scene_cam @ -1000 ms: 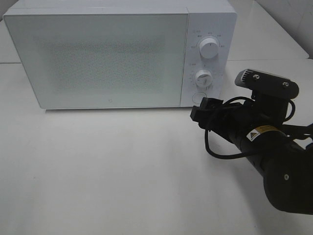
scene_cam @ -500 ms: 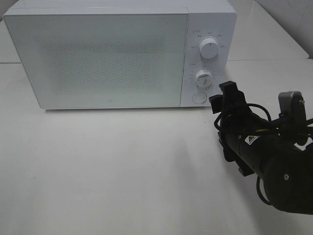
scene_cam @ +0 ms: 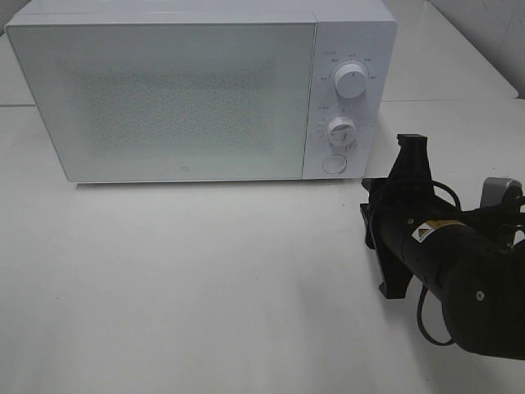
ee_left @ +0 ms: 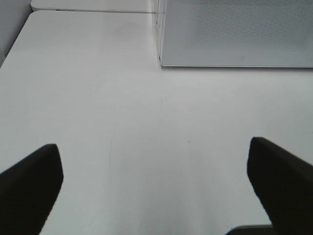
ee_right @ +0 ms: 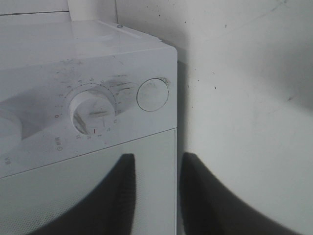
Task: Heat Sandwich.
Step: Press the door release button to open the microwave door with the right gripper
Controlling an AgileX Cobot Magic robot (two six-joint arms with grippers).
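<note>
The sandwich is out of view. The white microwave [scene_cam: 180,90] stands at the back of the table with its door shut; its frosted door [ee_left: 234,34] hides the inside. My right gripper [scene_cam: 410,152] hovers just right of and in front of the control panel, rolled on its side. In the right wrist view my right gripper [ee_right: 157,156] has only a narrow gap between its fingers, nothing in it, and points at the panel's lower knob [ee_right: 92,111] and round button [ee_right: 152,94]. My left gripper [ee_left: 152,144] is wide open over bare table, left of the microwave's front.
The panel carries an upper knob [scene_cam: 351,82], a lower knob [scene_cam: 341,130] and the round button [scene_cam: 334,163]. The white table [scene_cam: 205,271] stretches in front of the microwave. The right arm's black body and cables [scene_cam: 459,279] fill the lower right corner.
The right gripper has drawn back from the round button, to the right and toward the table's front, rolling as it went. Its fingers have come closer together. The left gripper has not moved.
</note>
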